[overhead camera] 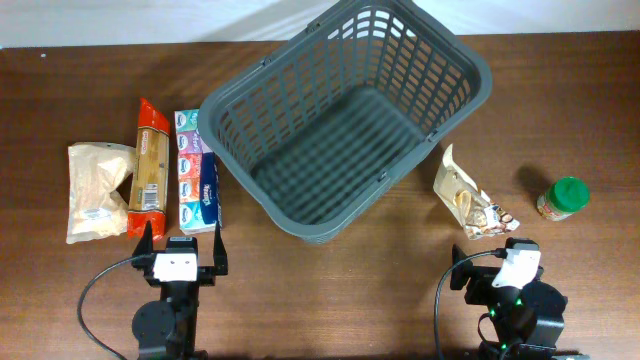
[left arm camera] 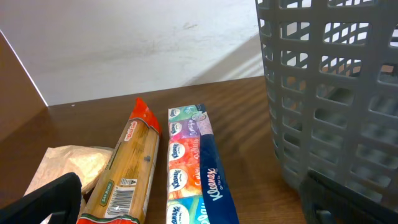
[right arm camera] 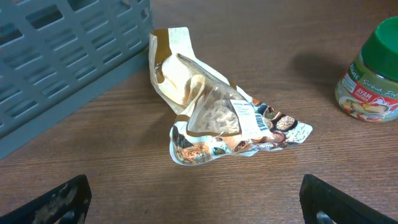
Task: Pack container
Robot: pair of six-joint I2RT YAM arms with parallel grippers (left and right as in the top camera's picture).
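The large dark grey basket (overhead camera: pixel 350 110) stands empty at the table's middle back; its slotted wall shows in the left wrist view (left arm camera: pixel 336 93) and the right wrist view (right arm camera: pixel 68 56). Left of it lie a Kleenex tissue pack (overhead camera: pixel 196 172) (left arm camera: pixel 193 168), an orange pasta packet (overhead camera: pixel 149 168) (left arm camera: pixel 127 171) and a beige bag (overhead camera: pixel 92 190) (left arm camera: pixel 65 168). Right of it lie a crumpled snack pouch (overhead camera: pixel 468 198) (right arm camera: pixel 217 121) and a green-lidded jar (overhead camera: pixel 563 198) (right arm camera: pixel 372 74). My left gripper (overhead camera: pixel 182 240) (left arm camera: pixel 193 211) is open and empty, just short of the tissues. My right gripper (overhead camera: pixel 495 262) (right arm camera: pixel 199 199) is open and empty, just short of the pouch.
The brown wooden table (overhead camera: pixel 340 290) runs to a white wall behind (left arm camera: pixel 124 43). Black cables loop from both grippers at the front edge (overhead camera: pixel 95 300).
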